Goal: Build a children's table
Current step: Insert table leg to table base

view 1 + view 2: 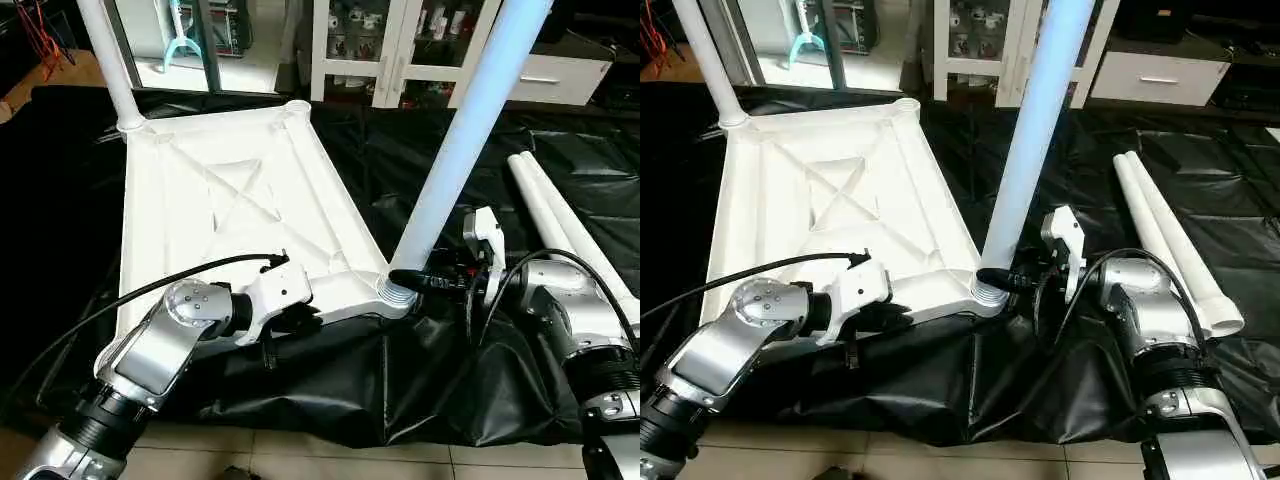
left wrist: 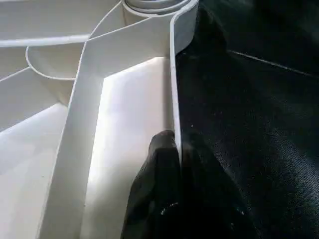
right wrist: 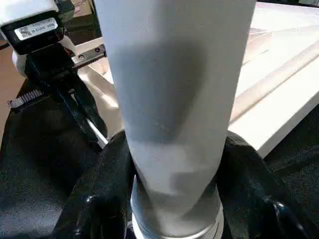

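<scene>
- The tabletop (image 1: 230, 200) lies underside up on black sheeting (image 1: 400, 380), filling the left and centre of the head views; X-ribs and a thin rim make it look light and fairly stiff, though the rim may flex under a pinch
- Left gripper (image 2: 174, 149) is clenched on the rim wall at the lower centre, a sound place to steady it
- One leg (image 1: 455, 150) stands in the near corner socket (image 1: 393, 292); the right gripper (image 3: 174, 164) has a finger on either side of its base, whether squeezing I cannot tell
- The leg looks smooth and slippery; hold low, near the socket
- Another leg (image 1: 110, 60) stands at upper left; two spare legs (image 1: 1165, 235) lie at right
</scene>
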Robot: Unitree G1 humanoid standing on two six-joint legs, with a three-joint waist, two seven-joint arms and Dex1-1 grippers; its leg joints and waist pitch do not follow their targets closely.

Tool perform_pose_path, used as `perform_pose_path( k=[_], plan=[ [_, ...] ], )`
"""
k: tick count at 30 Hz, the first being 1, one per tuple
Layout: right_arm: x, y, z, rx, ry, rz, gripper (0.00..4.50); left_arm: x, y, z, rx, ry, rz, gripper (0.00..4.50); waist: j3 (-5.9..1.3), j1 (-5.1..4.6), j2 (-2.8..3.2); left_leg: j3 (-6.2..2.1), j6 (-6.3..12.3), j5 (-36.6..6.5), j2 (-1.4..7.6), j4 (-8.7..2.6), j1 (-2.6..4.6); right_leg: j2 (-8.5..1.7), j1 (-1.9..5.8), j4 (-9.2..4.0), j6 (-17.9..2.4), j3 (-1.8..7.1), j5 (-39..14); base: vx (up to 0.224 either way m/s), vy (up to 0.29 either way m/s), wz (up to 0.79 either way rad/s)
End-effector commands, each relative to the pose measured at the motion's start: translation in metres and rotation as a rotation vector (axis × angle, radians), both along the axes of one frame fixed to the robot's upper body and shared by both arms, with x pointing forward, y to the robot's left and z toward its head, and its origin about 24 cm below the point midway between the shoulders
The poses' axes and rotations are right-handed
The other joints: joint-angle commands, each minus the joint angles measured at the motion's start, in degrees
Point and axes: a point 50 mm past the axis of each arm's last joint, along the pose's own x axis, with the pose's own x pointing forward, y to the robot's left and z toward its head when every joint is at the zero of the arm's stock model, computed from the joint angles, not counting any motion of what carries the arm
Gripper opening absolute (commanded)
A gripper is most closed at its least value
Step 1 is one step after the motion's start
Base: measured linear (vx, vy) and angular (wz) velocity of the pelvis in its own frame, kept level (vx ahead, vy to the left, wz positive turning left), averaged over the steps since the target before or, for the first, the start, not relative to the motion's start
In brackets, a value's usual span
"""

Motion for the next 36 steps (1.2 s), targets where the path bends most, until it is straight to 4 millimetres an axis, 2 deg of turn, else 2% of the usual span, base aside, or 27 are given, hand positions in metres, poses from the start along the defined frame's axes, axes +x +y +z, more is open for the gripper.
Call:
perform_pose_path(
  k=[1, 13, 14, 15, 16, 17, 18, 19, 21, 22, 24, 26, 27, 29, 33, 34, 35, 36],
  plan=[
    [0.004, -0.001, 0.008, 0.001, -0.019, -0.003, 1.96, -0.009, -0.01, -0.007, -0.015, 0.034, -0.068, 0.0, -4.17, -0.13, -0.7, 0.36, 9.26, 4.1, 0.2, -2.07, 1.55, -2.55, 2.7, -2.6, -17.3, 1.56, 25.0, 0.0, 0.0, 0.0],
    [0.004, -0.001, 0.007, 0.002, -0.015, 0.001, 1.95, -0.009, -0.01, -0.007, -0.015, 0.036, -0.071, 0.0, -4.07, -0.14, -0.68, 0.34, 9.02, 3.2, 0.24, -2.07, 1.48, -2.59, 2.59, -2.64, -17.4, 1.57, 23.3, 0.0, 0.0, 0.0],
    [0.022, 0.02, -0.028, 0.011, 0.069, -0.382, 1.95, 0.015, -0.029, -0.007, -0.052, -0.005, 0.189, 0.0, -4.28, -0.52, -0.48, 0.53, 8.81, 3.9, 0.41, -1.98, 1.53, -2.72, 2.12, -2.23, -17.9, 1.71, 24.0, 0.0, 0.0, 0.0],
    [0.025, 0.027, -0.038, -0.001, 0.098, -0.486, 1.95, 0.021, -0.034, -0.007, -0.056, -0.011, 0.264, 0.0, -3.52, -0.75, -0.59, 0.37, 7.19, 2.8, 0.48, -2.54, 1.67, -3.0, 1.84, -3.03, -18.3, 1.6, 19.3, 0.0, 0.0, 0.0],
    [0.027, 0.053, -0.068, -0.071, 0.182, -0.782, 1.94, 0.036, -0.049, -0.007, -0.044, -0.018, 0.487, 0.0, -3.83, -1.41, -0.53, 0.4, 4.13, 2.2, 0.46, -2.68, 1.78, -3.29, 1.85, -3.05, -18.8, 1.75, 15.5, 0.0, 0.0, 0.0],
    [0.027, 0.06, -0.073, -0.098, 0.193, -0.839, 1.94, 0.039, -0.05, -0.008, -0.028, -0.02, 0.54, 0.0, -3.61, -1.61, -0.55, 0.22, 3.1, 0.5, 0.49, -3.0, 1.92, -3.42, 1.82, -3.52, -18.7, 1.72, 12.3, -0.07, 0.002, -0.06],
    [0.028, 0.06, -0.071, -0.1, 0.181, -0.826, 1.94, 0.039, -0.046, -0.009, -0.02, -0.021, 0.544, 0.0, -3.77, -1.9, -0.84, 0.26, 1.97, -2.6, 0.11, -2.9, 1.88, -3.32, 2.37, -4.0, -18.2, 1.79, 8.5, 0.0, 0.0, 0.0],
    [0.028, 0.06, -0.071, -0.1, 0.181, -0.826, 1.93, 0.039, -0.046, -0.009, -0.02, -0.021, 0.544, 0.0, -3.74, -1.85, -0.8, 0.3, 2.06, -3.6, 0.04, -2.91, 1.81, -3.28, 2.58, -4.19, -17.7, 1.93, 8.1, 0.0, 0.0, 0.0],
    [0.032, 0.051, -0.066, -0.096, 0.162, -0.838, 1.93, 0.04, -0.036, -0.011, -0.004, -0.021, 0.558, 0.0, -3.74, -1.63, -0.57, 0.27, 2.99, -4.1, -0.1, -3.04, 1.66, -2.99, 2.71, -4.34, -15.5, 2.13, 9.7, 0.0, 0.0, 0.0],
    [0.032, 0.051, -0.066, -0.096, 0.162, -0.838, 1.93, 0.04, -0.036, -0.011, -0.004, -0.021, 0.558, 0.0, -3.88, -1.58, -0.59, 0.28, 3.14, -3.9, -0.06, -2.94, 1.81, -2.9, 2.63, -4.27, -15.2, 2.16, 10.9, 0.0, 0.0, 0.0],
    [0.033, 0.046, -0.064, -0.1, 0.149, -0.878, 1.93, 0.04, -0.034, -0.011, 0.002, -0.021, 0.577, 0.0, -4.01, -1.64, -0.68, 0.22, 4.07, -2.1, -0.09, -2.83, 1.62, -2.72, 2.73, -3.85, -15.1, 2.08, 15.5, 0.0, 0.0, 0.0],
    [0.035, 0.048, -0.065, -0.094, 0.142, -0.935, 1.93, 0.042, -0.039, -0.012, 0.003, -0.014, 0.601, 0.0, -4.03, -1.8, -0.62, 0.22, 4.3, -2.1, -0.07, -2.85, 1.63, -2.68, 2.65, -3.82, -15.4, 1.99, 16.2, 0.0, 0.0, 0.0],
    [0.036, 0.049, -0.065, -0.094, 0.142, -0.944, 1.92, 0.042, -0.04, -0.012, 0.003, -0.012, 0.606, 0.0, -3.88, -1.9, -0.62, 0.28, 4.26, -3.2, -0.03, -2.95, 1.78, -2.72, 2.43, -4.08, -15.7, 1.99, 14.8, 0.0, 0.0, 0.0],
    [0.036, 0.053, -0.065, -0.078, 0.145, -0.944, 1.91, 0.042, -0.042, -0.011, 0.002, -0.013, 0.606, 0.0, -3.95, -1.85, -0.61, 0.26, 3.91, -4.0, 0.0, -2.96, 1.81, -2.77, 2.5, -4.13, -15.7, 2.04, 13.2, 0.0, 0.0, 0.0],
    [0.037, 0.065, -0.056, 0.055, 0.151, -0.836, 1.91, 0.04, -0.045, -0.009, -0.023, -0.029, 0.545, 0.0, -4.17, -1.75, -0.74, 0.21, 4.84, -3.1, -0.05, -2.85, 1.59, -2.71, 2.74, -3.8, -15.5, 2.09, 16.7, 0.0, 0.0, 0.0],
    [0.037, 0.067, -0.053, 0.089, 0.155, -0.798, 2.26, 0.039, -0.045, -0.008, -0.028, -0.038, 0.522, 0.0, -4.15, -1.73, -0.72, 0.19, 5.25, -3.2, -0.06, -2.88, 1.58, -2.7, 2.71, -3.83, -15.5, 2.06, 17.0, 0.0, 0.0, 0.0],
    [0.037, 0.068, -0.049, 0.123, 0.142, -0.747, 2.26, 0.036, -0.045, -0.006, -0.048, -0.048, 0.468, 0.0, -4.21, -1.6, -0.73, 0.14, 5.74, -2.4, -0.04, -2.81, 1.51, -2.72, 2.81, -3.76, -15.6, 2.03, 18.0, 0.0, 0.0, 0.0],
    [0.036, 0.062, -0.037, 0.146, 0.076, -0.644, 2.64, 0.03, -0.039, -0.006, -0.064, -0.057, 0.376, 0.0, -4.39, -1.48, -0.84, 0.09, 6.39, -1.5, -0.06, -2.69, 1.23, -2.76, 3.09, -3.51, -15.6, 2.01, 20.0, 0.0, 0.0, 0.0]
  ],
)
